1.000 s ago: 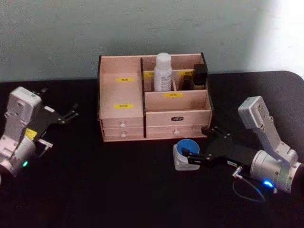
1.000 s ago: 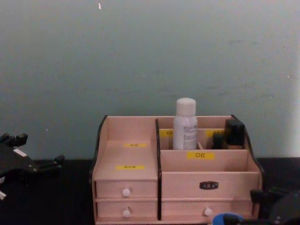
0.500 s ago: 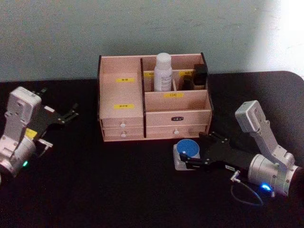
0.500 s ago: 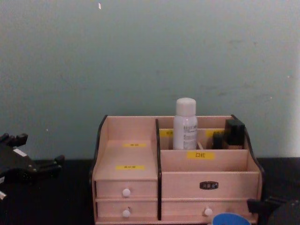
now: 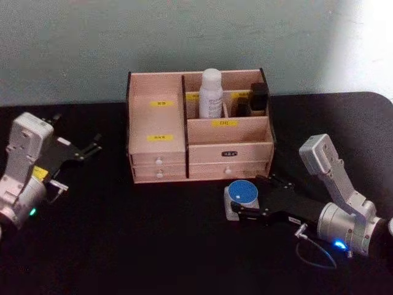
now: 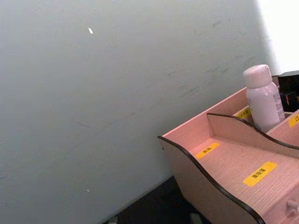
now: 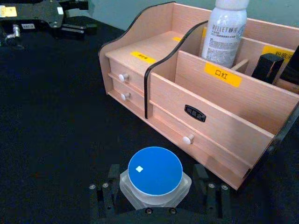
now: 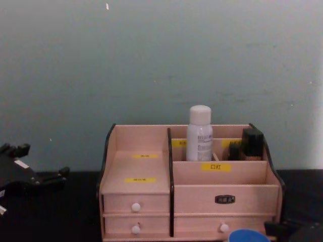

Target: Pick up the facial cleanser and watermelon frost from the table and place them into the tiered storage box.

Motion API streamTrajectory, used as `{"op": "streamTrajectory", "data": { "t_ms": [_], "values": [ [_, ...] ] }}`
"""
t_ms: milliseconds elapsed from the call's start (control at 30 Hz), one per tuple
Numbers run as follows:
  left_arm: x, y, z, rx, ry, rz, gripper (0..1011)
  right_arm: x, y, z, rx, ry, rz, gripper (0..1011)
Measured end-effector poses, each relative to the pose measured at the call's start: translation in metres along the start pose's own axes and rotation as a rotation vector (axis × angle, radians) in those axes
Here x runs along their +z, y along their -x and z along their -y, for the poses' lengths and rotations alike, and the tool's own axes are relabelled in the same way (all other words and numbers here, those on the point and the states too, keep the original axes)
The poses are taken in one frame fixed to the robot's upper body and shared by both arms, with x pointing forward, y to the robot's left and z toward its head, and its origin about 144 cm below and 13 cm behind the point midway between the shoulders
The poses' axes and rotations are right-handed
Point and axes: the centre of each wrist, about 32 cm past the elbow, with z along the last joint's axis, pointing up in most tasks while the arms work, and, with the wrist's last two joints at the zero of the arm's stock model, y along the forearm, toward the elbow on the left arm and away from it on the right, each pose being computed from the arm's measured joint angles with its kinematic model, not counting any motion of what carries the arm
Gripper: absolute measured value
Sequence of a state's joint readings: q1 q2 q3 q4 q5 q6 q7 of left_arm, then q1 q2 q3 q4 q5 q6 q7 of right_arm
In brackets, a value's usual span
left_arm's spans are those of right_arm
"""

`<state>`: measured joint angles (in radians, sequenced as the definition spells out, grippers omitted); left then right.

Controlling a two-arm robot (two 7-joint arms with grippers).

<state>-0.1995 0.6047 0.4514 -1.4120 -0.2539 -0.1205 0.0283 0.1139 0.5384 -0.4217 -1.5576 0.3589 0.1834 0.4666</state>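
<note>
A small clear jar with a blue lid, the watermelon frost (image 5: 242, 192) (image 7: 155, 171), stands upright on the black table in front of the tiered storage box (image 5: 156, 150) (image 7: 224, 112) (image 8: 141, 194). My right gripper (image 5: 249, 198) (image 7: 156, 184) is open around the jar, one finger on each side of its base. A white bottle, the facial cleanser (image 5: 210, 92) (image 7: 227, 30) (image 8: 199, 133), stands upright in a back compartment of the box. My left gripper (image 5: 91, 149) (image 8: 48, 177) hovers open and empty at the far left.
Dark small items (image 5: 258, 97) fill the box's back right compartment. The stepped left shelves (image 6: 243, 163) with yellow labels hold nothing. The black table (image 5: 153, 246) has free room in front and to the left. A grey wall rises behind.
The jar stayed upright on the table as my open right gripper came down around it, and the right arm drew slightly toward the table's front. The left arm barely moved.
</note>
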Motion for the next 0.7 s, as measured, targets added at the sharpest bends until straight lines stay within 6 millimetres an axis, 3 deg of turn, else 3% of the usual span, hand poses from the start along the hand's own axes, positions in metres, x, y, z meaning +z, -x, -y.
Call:
{"op": "streamTrajectory", "data": {
  "t_ms": [700],
  "values": [
    [0.0000,0.0000,0.0000,0.000,0.000,0.000,1001,-0.0041,0.0018,-0.0022,-0.009,0.014,0.007,1002]
  ]
}}
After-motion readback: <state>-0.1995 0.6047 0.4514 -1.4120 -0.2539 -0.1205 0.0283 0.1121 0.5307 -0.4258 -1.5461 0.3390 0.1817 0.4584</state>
